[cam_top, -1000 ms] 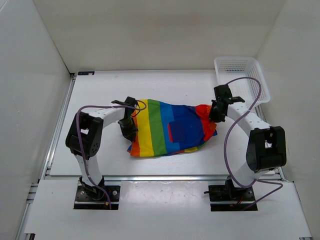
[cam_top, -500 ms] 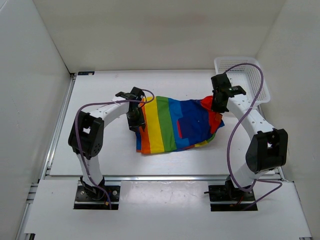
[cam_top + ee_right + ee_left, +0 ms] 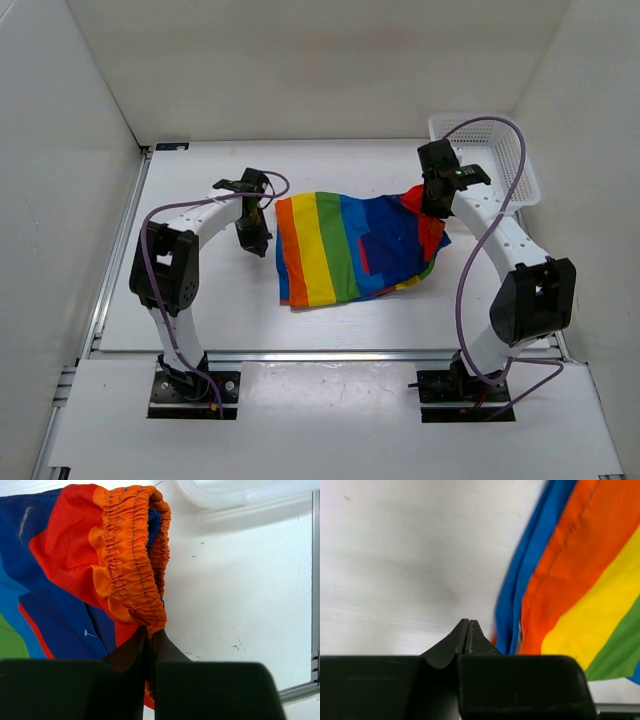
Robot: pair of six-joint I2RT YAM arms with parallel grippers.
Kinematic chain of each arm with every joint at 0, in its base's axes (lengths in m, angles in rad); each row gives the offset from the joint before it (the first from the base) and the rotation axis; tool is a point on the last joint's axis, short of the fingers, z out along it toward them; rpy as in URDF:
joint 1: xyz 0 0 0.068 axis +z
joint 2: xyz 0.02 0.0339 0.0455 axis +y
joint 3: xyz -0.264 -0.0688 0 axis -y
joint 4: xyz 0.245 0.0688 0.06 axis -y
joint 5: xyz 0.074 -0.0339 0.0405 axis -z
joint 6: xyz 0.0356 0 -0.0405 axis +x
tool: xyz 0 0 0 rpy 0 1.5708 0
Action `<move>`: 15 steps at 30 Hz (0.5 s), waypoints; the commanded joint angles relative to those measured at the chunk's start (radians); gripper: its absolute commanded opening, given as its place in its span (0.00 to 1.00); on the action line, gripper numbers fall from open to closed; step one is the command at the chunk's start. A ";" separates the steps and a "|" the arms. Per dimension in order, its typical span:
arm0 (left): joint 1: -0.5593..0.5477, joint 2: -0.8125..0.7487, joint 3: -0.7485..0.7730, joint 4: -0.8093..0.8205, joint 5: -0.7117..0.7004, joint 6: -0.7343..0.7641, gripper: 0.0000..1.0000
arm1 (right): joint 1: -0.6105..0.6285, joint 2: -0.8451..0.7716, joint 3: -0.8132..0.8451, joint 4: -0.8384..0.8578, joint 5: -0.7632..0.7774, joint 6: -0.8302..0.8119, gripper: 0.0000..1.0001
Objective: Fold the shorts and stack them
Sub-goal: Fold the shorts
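Observation:
The rainbow-striped shorts point(image 3: 335, 250) lie spread on the table's middle, with the blue patch pocket point(image 3: 385, 255) on top. My right gripper point(image 3: 430, 205) is shut on the gathered orange waistband point(image 3: 130, 570) at the shorts' right end and holds it slightly raised; its jaws point(image 3: 150, 632) pinch the cloth. My left gripper point(image 3: 255, 238) is shut and empty, just left of the shorts' left edge. In the left wrist view its closed tips point(image 3: 467, 622) sit over bare table, beside the blue and orange hem point(image 3: 540, 580).
A white mesh basket point(image 3: 505, 140) stands at the back right corner, close behind my right arm; its rim shows in the right wrist view point(image 3: 240, 492). White walls enclose the table on three sides. A metal rail point(image 3: 300, 690) runs along the right edge.
My right gripper lifted the shorts' right end. My left gripper then let go of the left edge and drew off to the left; the left end now lies flat.

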 commanded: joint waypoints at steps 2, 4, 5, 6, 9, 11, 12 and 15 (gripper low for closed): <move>0.016 0.041 0.024 0.053 -0.002 0.054 0.10 | 0.027 0.013 0.074 -0.018 0.032 -0.027 0.00; 0.007 0.078 0.039 0.062 0.027 0.055 0.10 | 0.036 0.013 0.092 -0.018 0.032 -0.027 0.00; 0.007 0.109 0.051 0.073 0.036 0.064 0.10 | 0.047 0.013 0.093 -0.028 0.032 -0.027 0.00; 0.007 0.121 0.052 0.082 0.077 0.076 0.10 | 0.047 0.013 0.093 -0.028 0.032 -0.027 0.00; 0.007 0.149 0.052 0.095 0.122 0.076 0.10 | 0.065 0.013 0.116 -0.037 0.041 -0.018 0.00; 0.007 0.163 0.052 0.105 0.145 0.076 0.10 | 0.096 0.022 0.140 -0.038 0.041 -0.018 0.00; 0.007 0.172 0.052 0.105 0.145 0.076 0.10 | 0.106 0.022 0.140 -0.047 0.041 -0.007 0.00; 0.007 0.181 0.029 0.115 0.154 0.076 0.10 | 0.169 0.059 0.186 -0.058 -0.001 0.005 0.00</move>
